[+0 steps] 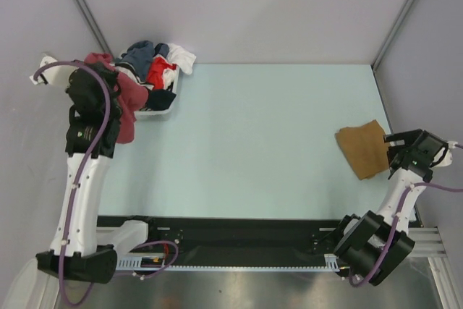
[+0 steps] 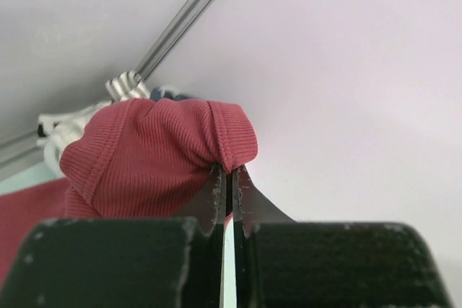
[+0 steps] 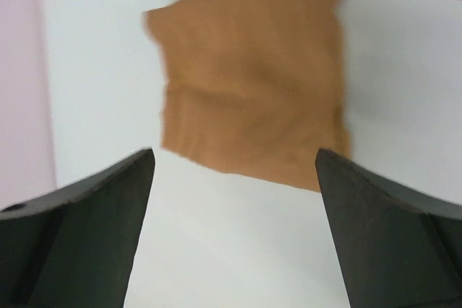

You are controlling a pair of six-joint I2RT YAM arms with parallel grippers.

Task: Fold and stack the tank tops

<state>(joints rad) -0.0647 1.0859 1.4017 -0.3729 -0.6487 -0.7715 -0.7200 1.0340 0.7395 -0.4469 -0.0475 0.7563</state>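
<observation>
A folded tan-brown tank top [image 1: 364, 148] lies flat at the table's right edge, and it fills the upper half of the right wrist view [image 3: 253, 91]. My right gripper [image 1: 395, 153] hovers just right of it, jaws wide open with nothing between them [image 3: 234, 156]. At the far left, my left gripper [image 2: 229, 178] is shut on a hem of the dark maroon ribbed tank top [image 2: 151, 156]. That top hangs bunched from the left gripper, lifted off the table beside the bin.
A white bin [image 1: 158, 113] heaped with mixed clothes [image 1: 155, 63] sits at the back left of the pale table. Grey walls with metal posts [image 1: 83, 9] close in on three sides. A black rail [image 1: 239, 240] runs along the near edge.
</observation>
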